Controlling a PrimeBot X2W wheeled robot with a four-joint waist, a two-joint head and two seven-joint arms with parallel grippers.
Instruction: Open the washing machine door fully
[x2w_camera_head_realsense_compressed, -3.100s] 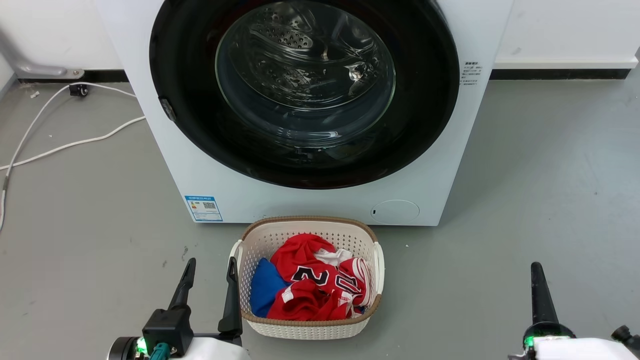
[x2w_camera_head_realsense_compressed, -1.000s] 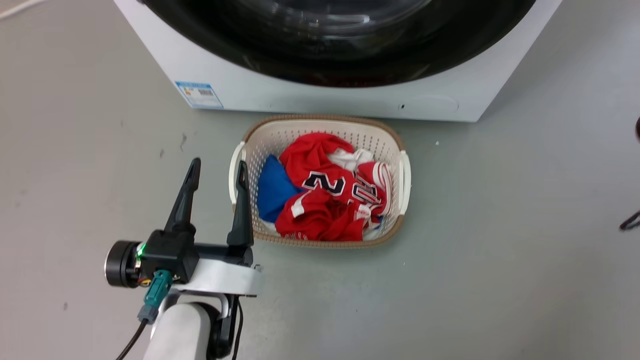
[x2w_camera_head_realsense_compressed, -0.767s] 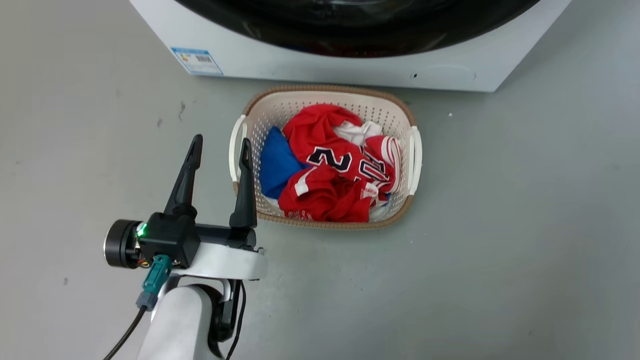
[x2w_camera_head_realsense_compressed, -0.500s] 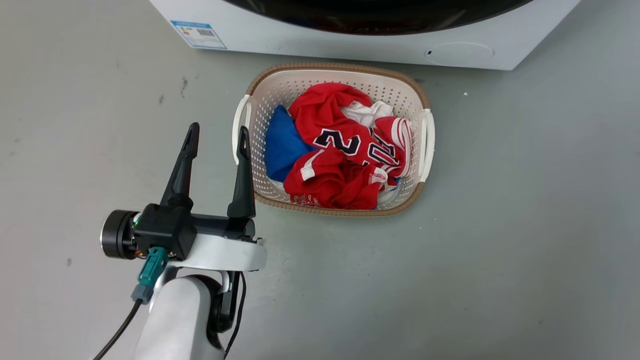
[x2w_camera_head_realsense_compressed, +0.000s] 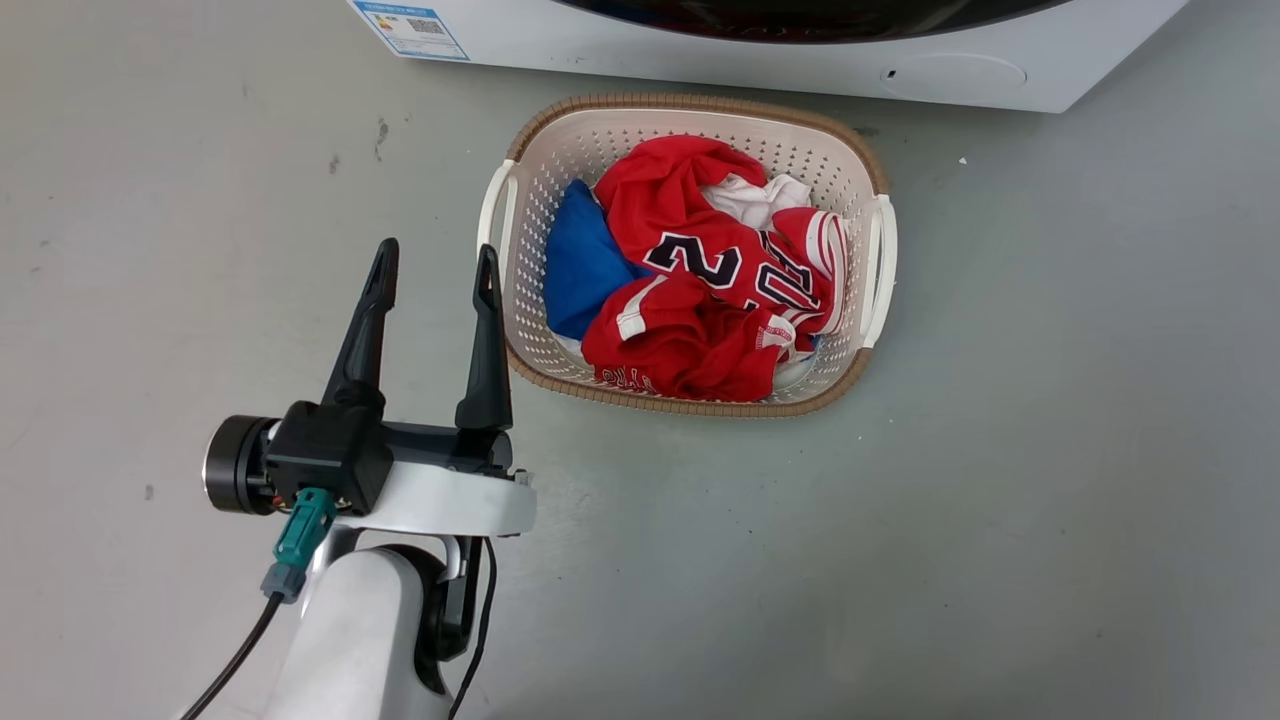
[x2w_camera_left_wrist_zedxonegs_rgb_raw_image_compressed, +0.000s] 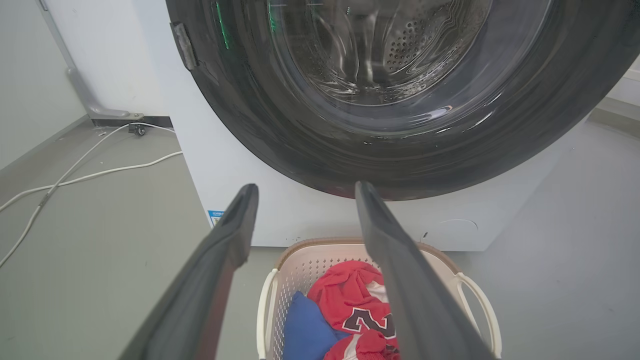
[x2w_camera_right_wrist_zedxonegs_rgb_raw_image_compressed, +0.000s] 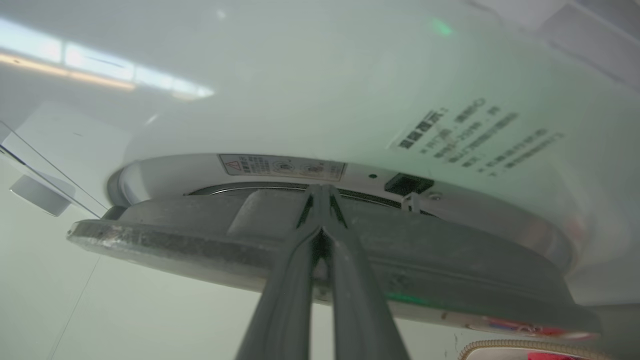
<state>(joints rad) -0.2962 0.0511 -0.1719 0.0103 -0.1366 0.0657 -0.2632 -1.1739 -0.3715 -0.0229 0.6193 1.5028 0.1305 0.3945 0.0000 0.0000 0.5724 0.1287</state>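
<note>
Early stage of opening. Recorded the washing machine door (x2w_camera_right_wrist_zedxonegs_rgb_raw_image_compressed: 200, 235) edge-on in the right wrist view, lifted slightly off the front of the washing machine (x2w_camera_right_wrist_zedxonegs_rgb_raw_image_compressed: 300, 90). Bared thereby a thin gap, a pale ring bearing a warning label (x2w_camera_right_wrist_zedxonegs_rgb_raw_image_compressed: 282, 166), and a dark latch slot (x2w_camera_right_wrist_zedxonegs_rgb_raw_image_compressed: 407, 184). Found the right gripper (x2w_camera_right_wrist_zedxonegs_rgb_raw_image_compressed: 320, 192) with jaws pressed together, tips tucked into a recess at the door's rim. Could not tell whether hooked behind that rim or merely laid against it. Judged the latch released and nearly the whole swing left to do.

Placed the left gripper (x2w_camera_head_realsense_compressed: 430, 265) over the bare floor (x2w_camera_head_realsense_compressed: 1050, 450), jaws spread and empty, just beside the laundry basket (x2w_camera_head_realsense_compressed: 700, 103). Read the door in the left wrist view as close to flush, with the hinge (x2w_camera_left_wrist_zedxonegs_rgb_raw_image_compressed: 184, 45) on that view's left edge of the black disc. Judged the sweep likely to pass above the basket, set just before the machine under the door's lower edge, and round toward the left gripper's side. Noted white cables (x2w_camera_left_wrist_zedxonegs_rgb_raw_image_compressed: 100, 172) on the floor, well apart from the machine's front.
</note>
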